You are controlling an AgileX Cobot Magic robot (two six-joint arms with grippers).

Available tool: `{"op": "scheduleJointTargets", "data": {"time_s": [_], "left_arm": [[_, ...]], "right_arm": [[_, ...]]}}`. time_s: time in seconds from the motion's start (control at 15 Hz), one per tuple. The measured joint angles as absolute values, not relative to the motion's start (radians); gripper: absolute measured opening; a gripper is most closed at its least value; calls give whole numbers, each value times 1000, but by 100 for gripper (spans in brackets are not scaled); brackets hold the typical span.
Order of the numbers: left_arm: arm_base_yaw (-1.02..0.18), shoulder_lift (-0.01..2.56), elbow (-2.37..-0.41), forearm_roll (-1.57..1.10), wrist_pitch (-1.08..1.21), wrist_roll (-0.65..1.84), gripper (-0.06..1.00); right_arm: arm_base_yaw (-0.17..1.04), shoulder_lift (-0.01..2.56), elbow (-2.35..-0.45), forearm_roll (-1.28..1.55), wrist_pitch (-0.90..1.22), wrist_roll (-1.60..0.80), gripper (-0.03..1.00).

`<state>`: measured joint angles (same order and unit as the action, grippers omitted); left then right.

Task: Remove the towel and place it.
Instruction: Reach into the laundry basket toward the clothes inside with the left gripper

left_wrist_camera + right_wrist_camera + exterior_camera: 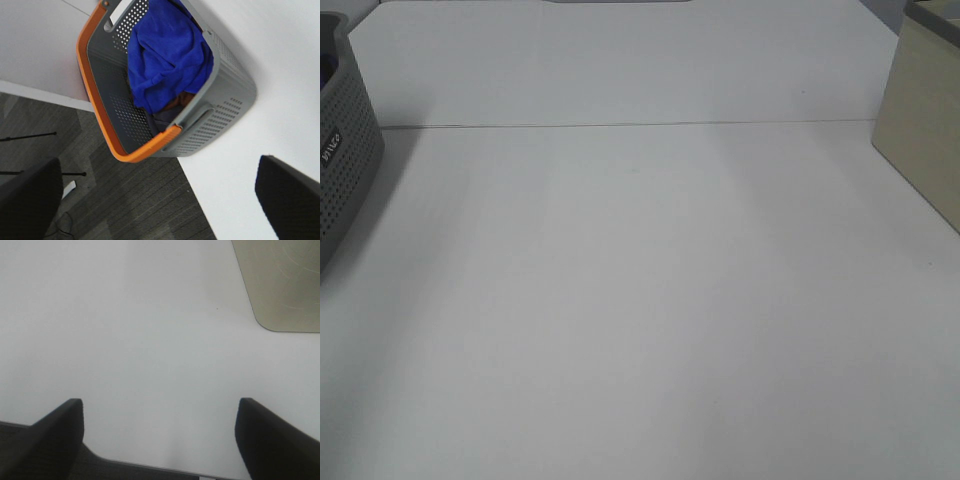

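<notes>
The deep blue towel (167, 55) lies crumpled inside a grey perforated basket with an orange rim (220, 115), seen in the left wrist view. A brown item shows under it. The basket stands at the table's left edge, and part of its wall shows in the exterior high view (345, 160). My left gripper (160, 200) is open and empty, well above and apart from the basket. My right gripper (160, 435) is open and empty above bare white table near its front edge. Neither arm shows in the exterior high view.
A beige box (925, 130) stands at the table's right edge; it also shows in the right wrist view (282, 282). A thin seam (620, 125) crosses the white table. Dark floor (60, 150) lies beyond the table's left edge.
</notes>
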<state>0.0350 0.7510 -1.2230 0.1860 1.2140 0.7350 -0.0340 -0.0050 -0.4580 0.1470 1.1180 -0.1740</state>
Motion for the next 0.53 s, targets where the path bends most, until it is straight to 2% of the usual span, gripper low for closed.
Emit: {"op": "scheduleJointTargets", "data": {"time_s": [0.27, 0.53], "left_arm": [[35, 1126, -1533, 244, 1214, 892, 95], [49, 1457, -1676, 295, 1212, 985, 94]], "right_arm": [[-34, -5, -458, 148, 1118, -174, 81], [-34, -5, -458, 148, 1118, -174, 81]]}}
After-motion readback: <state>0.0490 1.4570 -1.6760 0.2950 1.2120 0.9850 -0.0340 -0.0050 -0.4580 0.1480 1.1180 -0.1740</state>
